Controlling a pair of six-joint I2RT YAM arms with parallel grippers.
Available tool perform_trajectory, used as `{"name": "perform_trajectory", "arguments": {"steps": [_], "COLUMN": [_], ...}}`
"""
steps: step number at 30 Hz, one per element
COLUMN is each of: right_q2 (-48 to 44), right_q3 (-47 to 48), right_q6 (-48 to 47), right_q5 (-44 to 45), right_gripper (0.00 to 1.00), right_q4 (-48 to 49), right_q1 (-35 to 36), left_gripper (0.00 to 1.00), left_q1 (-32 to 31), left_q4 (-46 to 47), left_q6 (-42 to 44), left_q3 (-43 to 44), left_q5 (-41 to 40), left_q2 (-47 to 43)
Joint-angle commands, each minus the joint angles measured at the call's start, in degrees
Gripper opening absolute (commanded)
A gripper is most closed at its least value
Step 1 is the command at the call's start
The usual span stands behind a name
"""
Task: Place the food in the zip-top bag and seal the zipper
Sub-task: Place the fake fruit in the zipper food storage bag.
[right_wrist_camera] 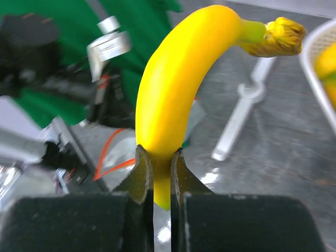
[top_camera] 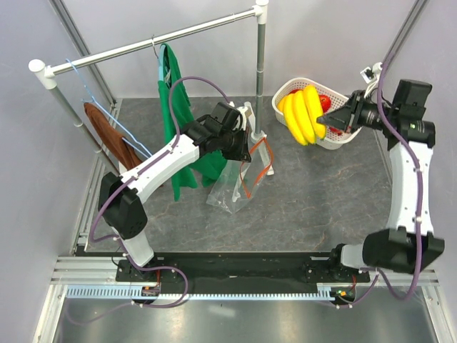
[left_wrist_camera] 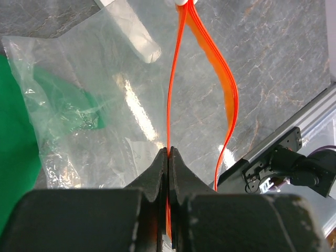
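Both clamped: left gripper (left_wrist_camera: 168, 152) on thin orange zipper (left_wrist_camera: 233, 100), right gripper (right_wrist_camera: 161, 155) on glossy bananas (right_wrist_camera: 173, 89).

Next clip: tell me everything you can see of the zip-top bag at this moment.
The zip-top bag is clear, crinkly plastic with patches of glare, and no food shows inside it. Its orange-red zipper edges the mouth. The two strips bow apart in an open loop and meet at a small white end piece. The left end effector is shut on one strip, holding the mouth up beside a hanging green garment. The bag's lower part seems to rest on the grey table.
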Motion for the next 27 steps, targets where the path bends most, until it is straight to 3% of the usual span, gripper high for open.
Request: {"name": "perform_trajectory", "arguments": {"steps": [1,10,17,21,27], "right_q2": [-8.4,-19.4,-19.8,-20.3,-17.7], "right_q3": [-4.7,-16.1,-16.1,-16.9,-14.8], "right_q6": [-4.6,-7.8,-21.1,-28.2,-32.1], "right_q5": [-13.3,-11.3,-10.8,-9.6,-7.7], "right_gripper": [0.0,0.0,0.0,0.0,0.0], "right_q4": [-4.5,-8.5,-27.0,-32.4,-33.5], "right_q1": [1.6,16.8,18.5,20.4,24.6], "left_gripper": [0.02,0.02,0.02,0.02,0.02], "left_q1": [0.2,1.1,2.5,3.3,3.3], "left_q4": [3.1,4.3,8.4,11.6,11.9], "left_q6": [-0.8,0.0,1.5,3.3,3.0], "left_q3": [-0.4,-2.7,-7.0,-8.8,-9.1], "left_q5": [3.9,6.4,8.9,18.7,25.9], "left_q2": [-1.7,-3.7,-6.8,-7.9,-6.9]}}
